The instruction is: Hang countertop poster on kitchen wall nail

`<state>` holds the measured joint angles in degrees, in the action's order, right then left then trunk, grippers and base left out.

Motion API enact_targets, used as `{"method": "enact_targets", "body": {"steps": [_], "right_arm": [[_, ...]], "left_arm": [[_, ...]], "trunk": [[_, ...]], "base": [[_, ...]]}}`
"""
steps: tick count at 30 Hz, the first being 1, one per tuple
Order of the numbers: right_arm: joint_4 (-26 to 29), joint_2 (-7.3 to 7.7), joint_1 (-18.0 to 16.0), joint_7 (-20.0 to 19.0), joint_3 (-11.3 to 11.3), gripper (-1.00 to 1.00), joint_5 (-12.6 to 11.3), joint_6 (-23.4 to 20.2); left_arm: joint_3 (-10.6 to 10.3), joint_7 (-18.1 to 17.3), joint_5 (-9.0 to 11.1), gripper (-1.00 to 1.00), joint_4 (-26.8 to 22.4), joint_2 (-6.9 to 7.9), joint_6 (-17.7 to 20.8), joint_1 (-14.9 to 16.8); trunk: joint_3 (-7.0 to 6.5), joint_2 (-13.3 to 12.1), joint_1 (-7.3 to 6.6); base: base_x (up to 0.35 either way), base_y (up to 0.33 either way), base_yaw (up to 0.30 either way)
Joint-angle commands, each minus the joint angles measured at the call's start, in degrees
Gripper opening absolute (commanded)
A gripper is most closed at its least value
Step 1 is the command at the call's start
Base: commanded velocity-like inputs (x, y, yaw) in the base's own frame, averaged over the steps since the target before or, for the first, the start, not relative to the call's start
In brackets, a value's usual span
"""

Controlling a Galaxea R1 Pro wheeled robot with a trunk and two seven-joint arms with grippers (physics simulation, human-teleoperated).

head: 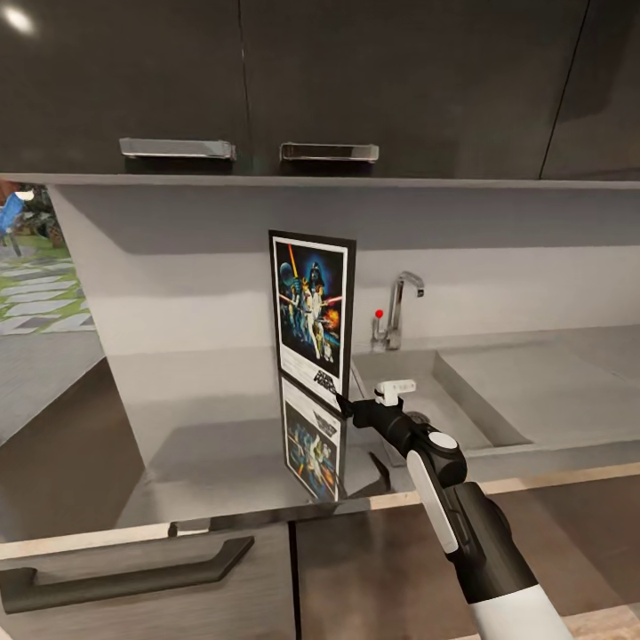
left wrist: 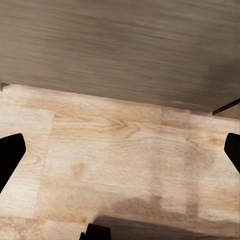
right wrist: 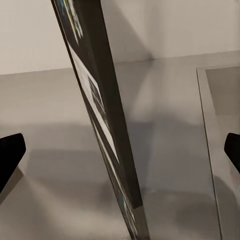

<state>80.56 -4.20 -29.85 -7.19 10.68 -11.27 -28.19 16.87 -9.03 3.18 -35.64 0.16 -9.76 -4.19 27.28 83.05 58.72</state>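
Note:
The poster (head: 311, 307) stands upright on the kitchen countertop (head: 204, 444), its colourful face towards me and mirrored in the glossy slab. My right gripper (head: 343, 406) is at the poster's lower right corner. In the right wrist view the poster (right wrist: 100, 100) shows edge-on between the widely spread fingertips (right wrist: 10, 152) of the right gripper (right wrist: 120, 155), which is open and touches nothing. My left gripper (left wrist: 120, 155) hangs open over the wooden floor (left wrist: 125, 130), empty. The wall nails are out of view.
A steel sink (head: 498, 391) with a chrome tap (head: 396, 311) lies right of the poster. Dark upper cabinets (head: 356, 80) with metal handles overhang the counter. A drawer handle (head: 124, 578) sticks out below the counter's front edge. A cabinet front (left wrist: 120, 45) faces the left gripper.

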Motion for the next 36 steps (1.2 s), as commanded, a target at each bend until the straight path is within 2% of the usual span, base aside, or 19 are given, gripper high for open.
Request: {"method": "enact_targets", "body": {"steps": [1,9,19,28,36], "right_arm": [[0.04,-0.02,-0.04,-0.10,-0.05,1.00,-0.15,-0.30],[0.04,-0.02,-0.05,-0.10,-0.05,1.00,-0.15,-0.29],[0.04,-0.02,-0.04,-0.10,-0.05,1.00,-0.15,-0.29],[0.04,-0.02,-0.04,-0.10,-0.05,1.00,-0.15,-0.29],[0.04,-0.02,-0.04,-0.10,-0.05,1.00,-0.15,-0.29]], "left_arm": [[0.18,-0.47,0.33,1.00,-0.04,-0.03,0.00,-0.01],[0.18,-0.47,0.33,1.00,-0.04,-0.04,0.00,-0.01],[0.18,-0.47,0.33,1.00,-0.04,-0.06,0.00,-0.02],[0.25,-0.47,0.36,1.00,-0.11,-0.04,0.00,-0.03],[0.26,-0.47,0.36,1.00,-0.13,-0.02,0.00,-0.03]], "trunk": [[0.05,0.03,0.00],[0.05,0.03,0.00],[0.05,0.03,0.00],[0.05,0.03,0.00],[0.05,0.03,0.00]], "base": [[0.014,0.000,0.000],[0.003,0.000,0.018],[0.000,0.000,0.156],[0.011,0.000,0.018],[0.137,0.000,0.002]]}}
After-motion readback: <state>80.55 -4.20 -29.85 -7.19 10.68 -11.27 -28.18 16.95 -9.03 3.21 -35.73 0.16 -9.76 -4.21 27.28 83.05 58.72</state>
